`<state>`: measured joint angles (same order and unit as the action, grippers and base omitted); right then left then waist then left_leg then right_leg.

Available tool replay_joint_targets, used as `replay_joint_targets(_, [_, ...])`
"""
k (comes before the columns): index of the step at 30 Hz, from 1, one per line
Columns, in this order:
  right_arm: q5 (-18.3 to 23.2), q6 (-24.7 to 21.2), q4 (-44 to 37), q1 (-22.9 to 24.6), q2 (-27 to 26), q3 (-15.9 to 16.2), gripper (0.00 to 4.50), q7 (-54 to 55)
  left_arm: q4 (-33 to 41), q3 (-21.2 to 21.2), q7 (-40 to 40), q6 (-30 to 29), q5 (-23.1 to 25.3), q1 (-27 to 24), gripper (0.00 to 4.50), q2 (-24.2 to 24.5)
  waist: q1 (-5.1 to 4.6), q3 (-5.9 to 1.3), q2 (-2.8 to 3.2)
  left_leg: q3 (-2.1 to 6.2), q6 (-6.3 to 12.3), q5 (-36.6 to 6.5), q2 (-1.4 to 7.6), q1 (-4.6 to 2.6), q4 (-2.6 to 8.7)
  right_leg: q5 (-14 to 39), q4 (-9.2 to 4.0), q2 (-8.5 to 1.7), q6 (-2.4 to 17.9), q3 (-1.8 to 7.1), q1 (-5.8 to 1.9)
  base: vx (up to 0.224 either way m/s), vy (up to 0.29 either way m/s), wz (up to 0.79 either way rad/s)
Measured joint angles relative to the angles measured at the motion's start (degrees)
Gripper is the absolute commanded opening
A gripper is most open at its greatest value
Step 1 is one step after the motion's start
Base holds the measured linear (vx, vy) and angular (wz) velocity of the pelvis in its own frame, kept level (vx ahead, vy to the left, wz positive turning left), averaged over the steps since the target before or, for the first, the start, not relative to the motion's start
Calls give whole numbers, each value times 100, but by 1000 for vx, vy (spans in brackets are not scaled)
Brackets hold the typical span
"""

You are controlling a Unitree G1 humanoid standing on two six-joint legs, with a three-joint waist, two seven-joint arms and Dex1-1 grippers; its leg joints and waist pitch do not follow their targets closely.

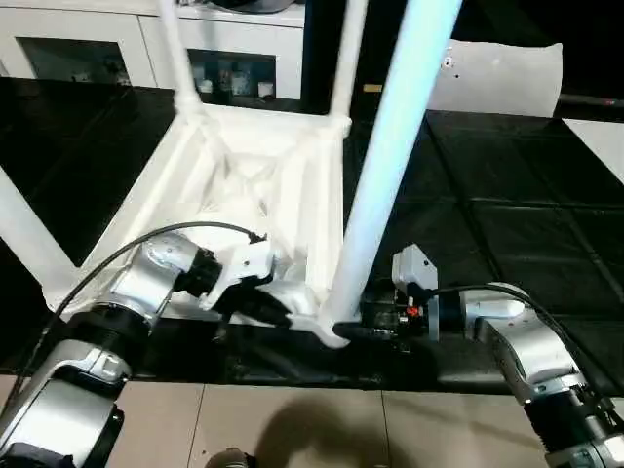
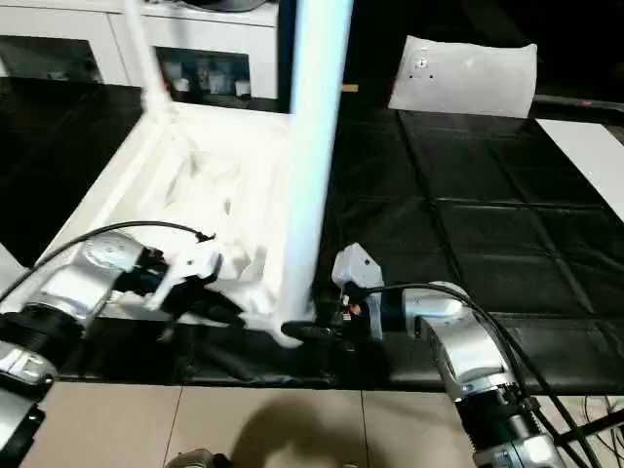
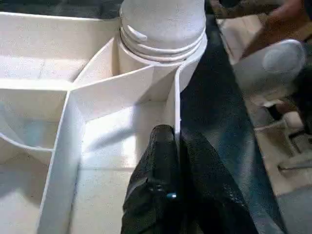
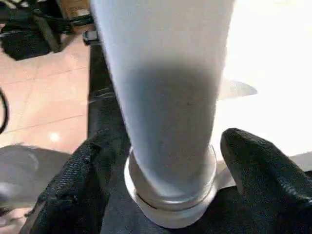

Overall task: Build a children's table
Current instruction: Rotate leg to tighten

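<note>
The white children's table lies upside down on a black mat, its ribbed top facing up. Legs stand in the corner sockets: far left, far right and near left. The near-right leg rises from its socket at the corner closest to me. My left gripper is shut on the top's thin side wall just beside that socket. My right gripper stands open around the base of the near-right leg, one finger on each side, with a gap showing.
A whitish chair back stands behind the black mat at the back right. White cabinets stand behind. Tiled floor runs along the near edge. A white sheet sits at the far right.
</note>
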<state>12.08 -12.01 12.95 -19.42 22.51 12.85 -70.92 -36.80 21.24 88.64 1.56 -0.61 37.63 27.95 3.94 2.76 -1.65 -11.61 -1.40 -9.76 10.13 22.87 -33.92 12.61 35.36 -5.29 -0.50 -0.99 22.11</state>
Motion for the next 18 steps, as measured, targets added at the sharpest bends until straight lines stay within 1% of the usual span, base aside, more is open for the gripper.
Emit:
replay_joint_targets(1, [37,21,83,-66,0,24,331,-83,49,57,22,-2,-42,-11,0,34,3,0,-2,0,0,0,0,0,-1,0,2,0,0,0,1,0,0,0])
replay_joint_targets(3, [91,41,121,-109,0,33,301,-191,110,150,68,-1,-105,-22,0,56,52,0,-7,0,0,1,1,0,-2,0,3,0,0,-1,0,0,0,0])
replay_joint_targets(6, [131,78,182,-117,-14,94,279,-340,161,250,73,1,-173,-23,0,91,107,-1,-10,0,0,1,2,0,-3,0,4,0,0,-1,1,0,0,0])
replay_joint_targets(7, [132,93,213,-128,-29,112,279,-365,166,266,72,3,-183,-22,0,98,110,-1,-10,0,0,1,2,0,-5,0,6,0,0,-1,1,0,0,0])
replay_joint_targets(10, [152,103,337,-205,-51,132,239,-487,167,319,72,11,-196,-20,0,103,108,-1,-11,-1,0,1,2,0,-8,0,9,0,1,-1,1,0,0,0])
replay_joint_targets(12, [149,135,365,-241,-47,132,232,-535,169,339,72,13,-206,-8,0,117,107,-1,-14,-1,0,1,3,-1,-9,0,14,0,0,-1,2,0,0,0])
replay_joint_targets(13, [150,135,384,-254,-48,132,213,-561,171,349,72,13,-207,-2,0,122,108,-1,-15,-1,-1,1,3,-1,-10,0,17,0,0,-1,3,0,0,0])
replay_joint_targets(18, [170,106,379,-260,-46,131,204,-578,182,349,72,-5,-218,3,0,127,107,-2,-18,-1,-1,1,5,-1,-16,0,25,0,0,0,5,0,0,0])
